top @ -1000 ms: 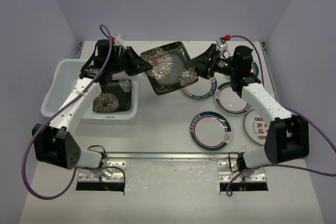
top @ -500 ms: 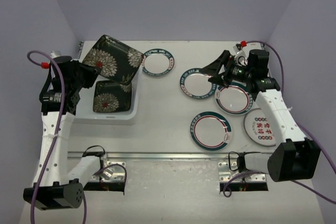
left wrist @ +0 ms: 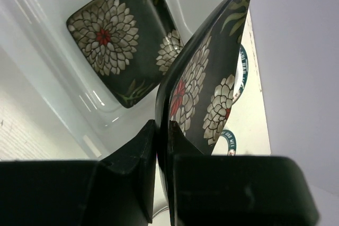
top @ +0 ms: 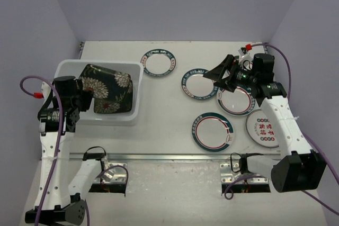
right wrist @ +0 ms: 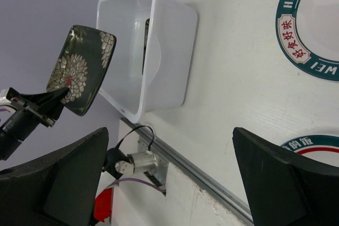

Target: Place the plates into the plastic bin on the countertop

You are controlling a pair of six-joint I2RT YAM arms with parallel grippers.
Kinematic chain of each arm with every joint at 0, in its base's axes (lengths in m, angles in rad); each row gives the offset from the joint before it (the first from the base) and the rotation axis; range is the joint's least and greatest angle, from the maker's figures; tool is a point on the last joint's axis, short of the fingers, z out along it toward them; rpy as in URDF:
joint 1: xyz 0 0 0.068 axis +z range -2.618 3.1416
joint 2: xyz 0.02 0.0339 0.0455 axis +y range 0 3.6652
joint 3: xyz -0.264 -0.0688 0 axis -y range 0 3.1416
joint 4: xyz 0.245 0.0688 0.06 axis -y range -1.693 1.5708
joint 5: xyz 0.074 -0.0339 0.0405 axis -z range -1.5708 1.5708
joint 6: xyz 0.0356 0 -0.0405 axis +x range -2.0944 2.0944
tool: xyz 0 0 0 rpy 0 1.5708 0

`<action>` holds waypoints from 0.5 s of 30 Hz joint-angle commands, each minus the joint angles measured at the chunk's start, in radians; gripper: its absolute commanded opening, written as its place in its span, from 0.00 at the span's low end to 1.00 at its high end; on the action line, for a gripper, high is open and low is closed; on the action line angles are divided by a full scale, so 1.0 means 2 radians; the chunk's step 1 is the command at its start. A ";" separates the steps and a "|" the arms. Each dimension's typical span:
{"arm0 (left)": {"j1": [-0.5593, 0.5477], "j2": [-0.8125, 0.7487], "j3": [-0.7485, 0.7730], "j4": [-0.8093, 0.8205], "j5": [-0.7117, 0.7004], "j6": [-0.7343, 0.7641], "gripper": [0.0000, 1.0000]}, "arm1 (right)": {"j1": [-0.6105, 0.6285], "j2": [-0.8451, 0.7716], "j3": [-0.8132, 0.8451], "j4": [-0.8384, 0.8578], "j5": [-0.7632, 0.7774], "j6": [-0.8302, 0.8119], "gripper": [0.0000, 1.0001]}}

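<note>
Off-white countertop (top: 169, 109) fills the scene, with pale purple walls behind it and the white plastic bin (top: 100, 62) at its left side. Your left gripper (left wrist: 163, 130) is clamped on the rim of a square plate (left wrist: 204, 88), black with white flowers, which hangs steeply tilted over the bin. A second square plate (left wrist: 119, 38) lies flat on the bin floor beneath it. Your right gripper (top: 217, 78) hangs with its jaws spread wide and nothing between them, above the round plates (top: 212, 130). Six of these lie on the countertop, none of them in the bin.

Watch the drop first. The grip is only on one edge, so the plate could pivot or slip in the jaws if you swing the wrist quickly. Let it go at this tilt and it probably lands edge-first on the plate below, which risks a chip or leaves it propped against the bin wall instead of flat. Its far corner sits near the bin's wall, and catching that could shove or tip the light bin.

On the right, the round plates lie flat and close together. A finger coming down badly may just push one into its neighbour.
</note>
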 commanded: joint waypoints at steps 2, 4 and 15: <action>-0.003 -0.037 0.007 0.059 -0.024 -0.051 0.00 | 0.000 -0.017 -0.006 0.005 0.006 -0.010 0.99; -0.003 -0.035 0.003 0.058 -0.033 -0.050 0.00 | 0.000 -0.022 -0.011 0.006 0.007 -0.010 0.99; -0.003 0.018 -0.030 0.087 -0.017 -0.047 0.00 | 0.000 -0.029 -0.031 0.027 -0.008 0.005 0.99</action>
